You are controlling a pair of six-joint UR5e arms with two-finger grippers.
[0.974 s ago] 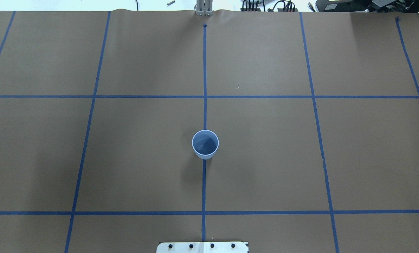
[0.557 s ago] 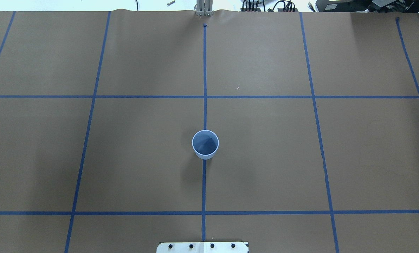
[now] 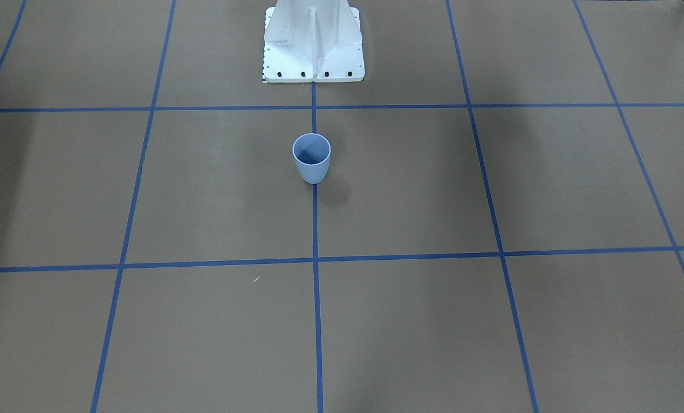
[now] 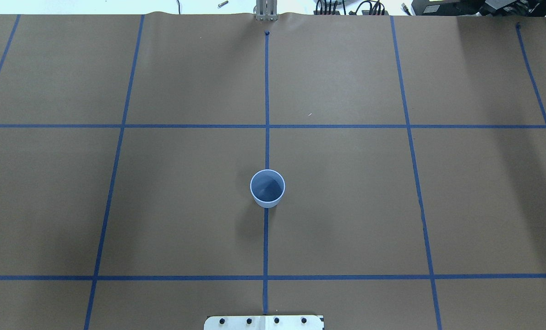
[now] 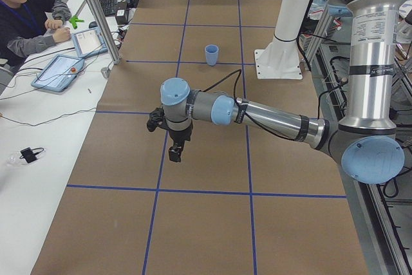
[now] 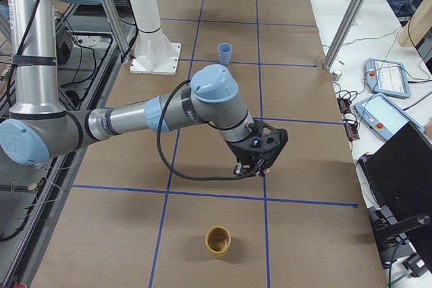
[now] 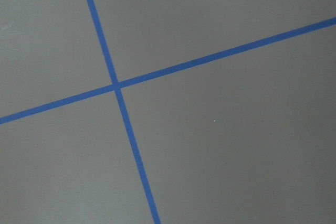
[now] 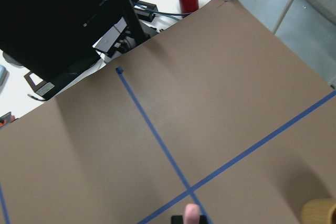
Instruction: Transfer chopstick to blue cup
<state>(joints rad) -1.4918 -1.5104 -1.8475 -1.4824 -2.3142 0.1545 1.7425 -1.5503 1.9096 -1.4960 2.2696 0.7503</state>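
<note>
The blue cup (image 4: 267, 188) stands upright near the middle of the table, on the centre tape line, also seen as the blue cup (image 3: 311, 158). Only the chopstick's rounded pink end (image 8: 192, 213) shows, at the bottom of the right wrist view beside a dark finger edge. My right gripper (image 6: 252, 170) hangs high over the paper far from the cup and holds it. My left gripper (image 5: 174, 154) points down over the paper at the table's other end. It shows only in the side view, and it is open.
A tan wooden cup (image 6: 218, 241) stands near my right gripper, also the tan cup (image 8: 320, 211). The white robot base (image 3: 313, 46) is behind the blue cup. A seated person (image 5: 26, 17) and tablets (image 5: 61, 72) are beside the table, and a black monitor (image 6: 398, 166).
</note>
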